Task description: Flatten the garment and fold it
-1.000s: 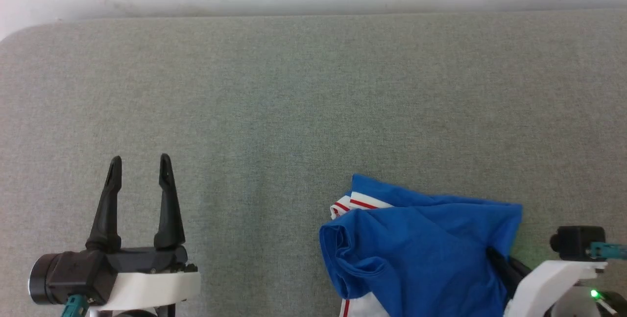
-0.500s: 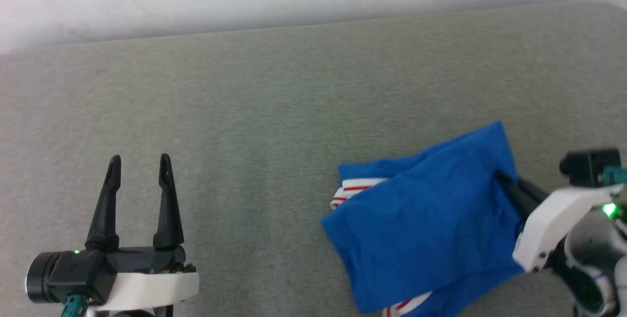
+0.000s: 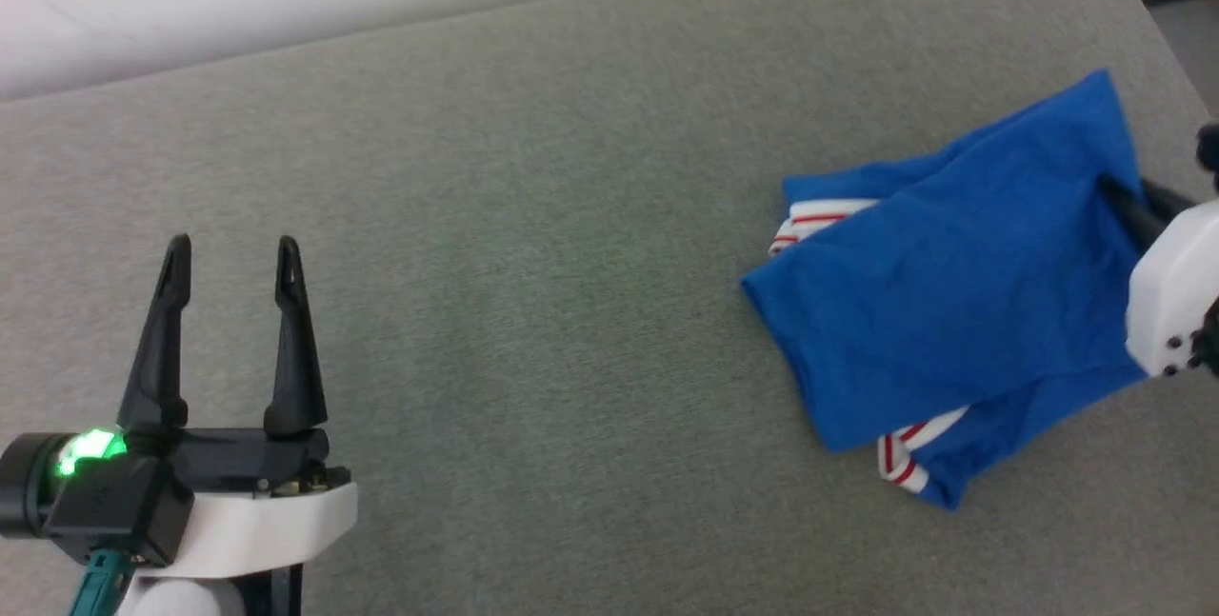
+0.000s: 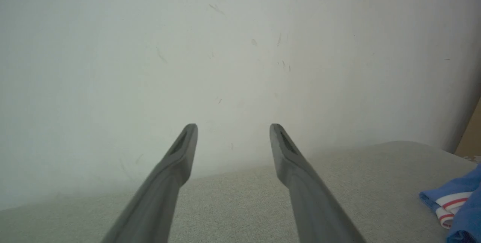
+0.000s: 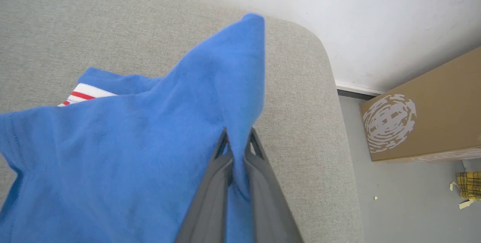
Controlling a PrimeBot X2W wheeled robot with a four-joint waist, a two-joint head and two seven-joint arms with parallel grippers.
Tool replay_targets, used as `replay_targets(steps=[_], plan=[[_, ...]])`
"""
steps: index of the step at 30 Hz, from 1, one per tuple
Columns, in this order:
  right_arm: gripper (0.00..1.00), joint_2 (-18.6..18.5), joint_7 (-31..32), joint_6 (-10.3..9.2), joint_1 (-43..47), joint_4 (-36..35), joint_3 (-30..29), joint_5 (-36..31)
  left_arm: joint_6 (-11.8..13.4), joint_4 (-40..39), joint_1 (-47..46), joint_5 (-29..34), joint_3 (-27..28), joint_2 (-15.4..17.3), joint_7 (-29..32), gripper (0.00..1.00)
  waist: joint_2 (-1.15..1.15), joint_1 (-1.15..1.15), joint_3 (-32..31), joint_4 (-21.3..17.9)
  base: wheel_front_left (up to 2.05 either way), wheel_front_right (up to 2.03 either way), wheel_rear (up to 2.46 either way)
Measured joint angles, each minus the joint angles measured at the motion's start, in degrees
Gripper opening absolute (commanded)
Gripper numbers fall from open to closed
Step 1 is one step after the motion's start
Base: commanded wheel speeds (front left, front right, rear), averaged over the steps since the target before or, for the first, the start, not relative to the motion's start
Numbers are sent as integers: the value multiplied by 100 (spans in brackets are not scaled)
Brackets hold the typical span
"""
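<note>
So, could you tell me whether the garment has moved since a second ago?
Yes. Allowing for the camera's turn, the garment sits nearer the grey surface's far edge than before, its corner pinched in the shut right gripper.

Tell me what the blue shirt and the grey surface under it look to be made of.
Shirt: thin, soft knit cloth, matte, likely jersey; it drapes and creases, with a stitched hem. Grey surface: woven upholstery fabric, matte and flecked, over a rounded edge; probably padded, though that can't be confirmed.
</note>
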Motion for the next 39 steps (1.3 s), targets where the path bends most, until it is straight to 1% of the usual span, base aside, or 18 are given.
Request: replay_targets(steps=[4,8,14,16,20,23,29,30,31,32,39], plan=[[0,-220,-222,-1,-416,309,187,-7,16,-137,-114,64,29,115,34,100,0,0,244,-239,0,0,0],[0,-342,-525,0,-811,672,361,-15,43,-287,-301,130,38,207,118,100,0,1,515,-462,0,0,0],[0,-401,-1051,1,-1285,1356,315,-175,58,-639,-626,171,81,326,115,100,0,1,968,-705,0,0,0],[0,-499,-1241,1,-1369,1561,339,-267,67,-723,-686,222,98,371,113,100,0,1,1117,-754,0,0,0],[0,-748,-1617,3,-1577,2014,316,-512,108,-857,-723,257,141,403,108,100,0,1,1385,-796,0,0,0],[0,-931,-1779,5,-1682,2379,249,-748,154,-950,-803,289,157,421,100,100,0,1,1549,-771,0,0,0],[0,-1046,-2049,7,-1763,2982,132,-1014,200,-983,-860,286,175,434,79,100,0,0,1755,-609,0,0,0],[16,-1045,-2083,7,-1790,3059,105,-1046,200,-982,-860,286,176,442,75,100,0,0,1781,-583,0,0,0],[78,-1043,-2128,7,-1811,3121,88,-1084,200,-981,-861,286,176,444,75,100,0,0,1805,-559,0,0,0],[100,-1036,-2174,7,-1825,3173,64,-1136,200,-979,-861,281,174,442,75,100,0,0,1825,-537,0,0,0],[100,-931,-2403,7,-2023,3432,-45,-1400,201,-865,-867,237,149,437,58,100,0,0,1809,-448,0,0,0]])
